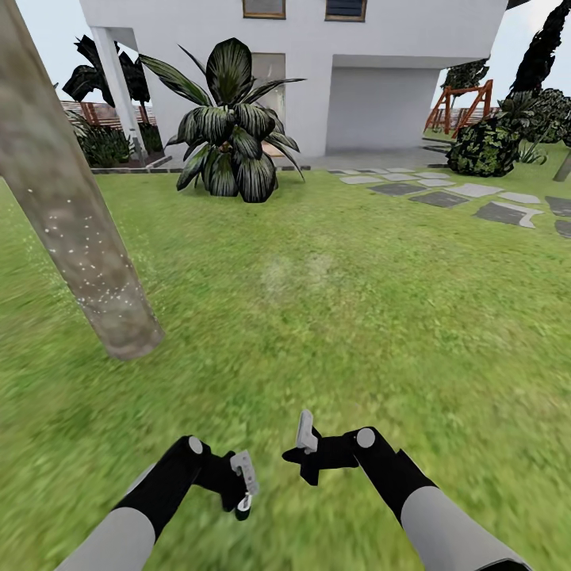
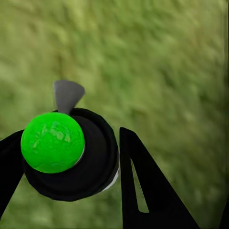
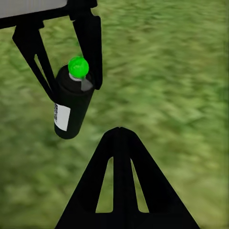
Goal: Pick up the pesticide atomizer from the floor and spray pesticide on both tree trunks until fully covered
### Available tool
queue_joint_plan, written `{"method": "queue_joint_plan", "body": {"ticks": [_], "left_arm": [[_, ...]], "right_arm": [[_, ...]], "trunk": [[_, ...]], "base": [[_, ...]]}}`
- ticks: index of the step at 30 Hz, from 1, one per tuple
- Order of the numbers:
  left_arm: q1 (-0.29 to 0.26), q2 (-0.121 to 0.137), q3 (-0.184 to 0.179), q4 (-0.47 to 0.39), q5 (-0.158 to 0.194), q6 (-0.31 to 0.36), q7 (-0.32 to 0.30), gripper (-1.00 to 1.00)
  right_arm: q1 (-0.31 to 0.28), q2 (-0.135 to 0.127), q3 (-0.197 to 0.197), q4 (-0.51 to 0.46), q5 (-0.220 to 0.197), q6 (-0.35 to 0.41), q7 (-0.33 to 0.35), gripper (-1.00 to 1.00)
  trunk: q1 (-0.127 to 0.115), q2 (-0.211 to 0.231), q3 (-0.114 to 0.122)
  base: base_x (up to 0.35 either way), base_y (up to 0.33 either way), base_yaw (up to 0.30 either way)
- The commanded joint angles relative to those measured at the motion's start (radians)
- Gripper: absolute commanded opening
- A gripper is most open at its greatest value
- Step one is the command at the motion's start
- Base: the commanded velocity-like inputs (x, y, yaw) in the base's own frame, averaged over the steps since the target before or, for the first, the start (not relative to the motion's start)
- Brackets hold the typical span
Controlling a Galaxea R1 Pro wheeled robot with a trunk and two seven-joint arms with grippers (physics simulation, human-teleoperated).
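the left gripper [image 1: 244,496] is clamped on the spray bottle [image 3: 71,107] over near grass [image 1: 333,317]; the right gripper [image 1: 305,456] looks closed, empty. a tree trunk [image 1: 71,214] stands far left.

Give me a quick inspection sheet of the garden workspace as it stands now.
Surface: green grass floor, blurry texture.
Job's things: pesticide atomizer held off the ground; tree trunk leaning, speckled with pale dots.
Clutter: nothing seen on the grass near the arms.
Grippers: left gripper shut on the atomizer; right gripper holds nothing, whether open or shut is unclear.
Cables: nothing seen.
Surroundings: white house, broad-leaved plant, stepping stones, wooden swing frame.
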Motion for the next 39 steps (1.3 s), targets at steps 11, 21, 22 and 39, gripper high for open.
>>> {"method": "queue_joint_plan", "body": {"ticks": [11, 21, 22, 39], "left_arm": [[-0.001, -0.053, 0.005, 0.003, 0.006, -0.089, 0.009, -1.00], [-0.002, -0.079, 0.006, 0.002, 0.007, -0.089, 0.044, -1.00], [-0.002, -0.083, 0.006, 0.002, 0.007, -0.089, 0.044, -1.00], [-0.004, -0.091, 0.004, 0.003, 0.074, -0.095, 0.039, -1.00]], "right_arm": [[0.000, 0.000, 0.000, 0.000, 0.000, -0.001, 0.000, -1.00], [0.000, 0.004, 0.000, 0.000, -0.002, -0.002, 0.000, -1.00], [0.000, 0.004, 0.000, 0.000, -0.002, -0.002, 0.000, -1.00], [0.000, 0.005, 0.000, 0.000, -0.002, -0.002, 0.000, -1.00]], "trunk": [[0.000, 0.000, 0.000], [0.000, 0.000, 0.000], [0.000, 0.000, 0.000], [0.000, 0.000, 0.000]], "base": [[0.000, 0.000, 0.000], [0.000, 0.000, 0.000], [0.000, 0.000, 0.000], [0.000, 0.000, 0.000]]}}
